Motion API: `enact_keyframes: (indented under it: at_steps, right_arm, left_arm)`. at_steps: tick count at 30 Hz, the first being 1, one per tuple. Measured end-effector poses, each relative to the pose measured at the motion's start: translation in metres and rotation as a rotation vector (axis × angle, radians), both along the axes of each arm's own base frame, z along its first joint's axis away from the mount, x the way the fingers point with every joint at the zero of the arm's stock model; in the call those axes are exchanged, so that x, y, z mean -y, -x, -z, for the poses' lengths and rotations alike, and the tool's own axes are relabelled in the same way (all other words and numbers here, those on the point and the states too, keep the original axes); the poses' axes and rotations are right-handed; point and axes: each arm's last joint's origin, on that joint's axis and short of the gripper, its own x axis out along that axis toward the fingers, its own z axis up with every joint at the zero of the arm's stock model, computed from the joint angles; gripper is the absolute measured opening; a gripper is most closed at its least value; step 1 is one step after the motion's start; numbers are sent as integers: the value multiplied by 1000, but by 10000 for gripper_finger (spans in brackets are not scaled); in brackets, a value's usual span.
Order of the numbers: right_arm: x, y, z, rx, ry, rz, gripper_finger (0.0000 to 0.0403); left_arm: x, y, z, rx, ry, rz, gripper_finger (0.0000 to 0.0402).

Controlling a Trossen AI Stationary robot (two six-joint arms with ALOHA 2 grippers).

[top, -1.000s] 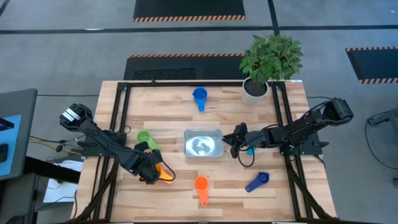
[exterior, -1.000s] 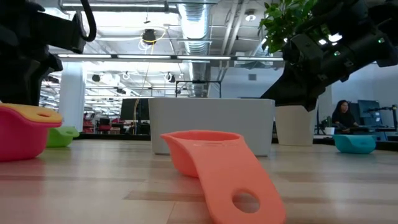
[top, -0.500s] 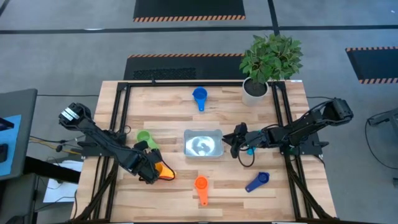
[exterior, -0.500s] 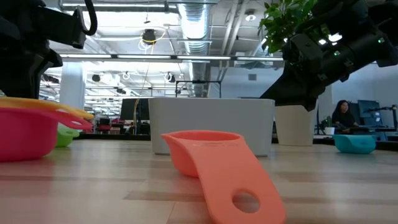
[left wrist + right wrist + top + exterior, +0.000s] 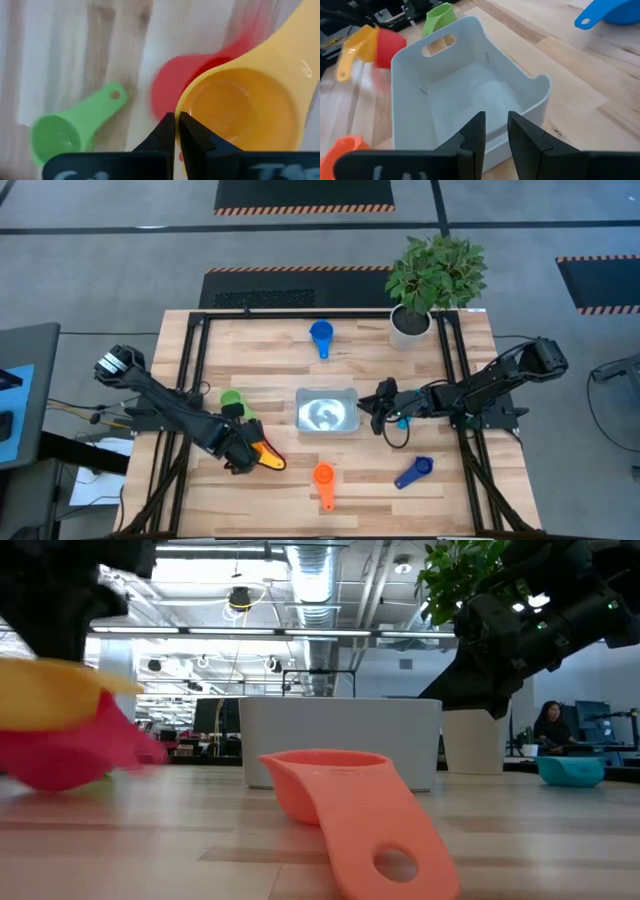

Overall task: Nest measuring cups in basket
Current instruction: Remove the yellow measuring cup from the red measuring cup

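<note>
Yellow cup (image 5: 240, 107) sits nested in the red cup (image 5: 172, 90), and our left tool (image 5: 243, 450) pinches the yellow rim, fingers pressed nearly together, over the surface's (image 5: 280, 360) near-left part. In the low view the pair hangs off the wood, yellow (image 5: 45, 705) above red (image 5: 70, 755). Just beside it lies the green cup (image 5: 232, 401), between the left arm and the basket (image 5: 327, 412).

We see the basket mid-surface with nothing inside it. Our right tool (image 5: 382, 408) hovers just beside its right end, fingers (image 5: 472, 137) slightly spread and holding nothing; a light blue cup (image 5: 570, 770) rests close under that arm.

Orange cup (image 5: 322, 477) lies near the front edge, dark blue cup (image 5: 413, 472) to its right, blue cup (image 5: 321, 335) toward the far edge, near the plant pot (image 5: 409, 326).
</note>
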Motion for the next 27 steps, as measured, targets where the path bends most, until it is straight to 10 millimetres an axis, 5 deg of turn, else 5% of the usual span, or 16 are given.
enact_keyframes:
  at_steps: [8, 18, 27]
  right_arm:
    - [-3, 0, 0, -4, 10, -24, 108]
    - [-2, 0, 0, -4, 13, -21, 108]
    - [-5, 0, 0, -6, -22, -89, 108]
  left_arm:
    - [-3, 0, 26, -23, 149, 2, 1]
    - [10, -16, -3, 38, 272, 124, 0]
    - [6, -22, -8, 64, 288, 172, 0]
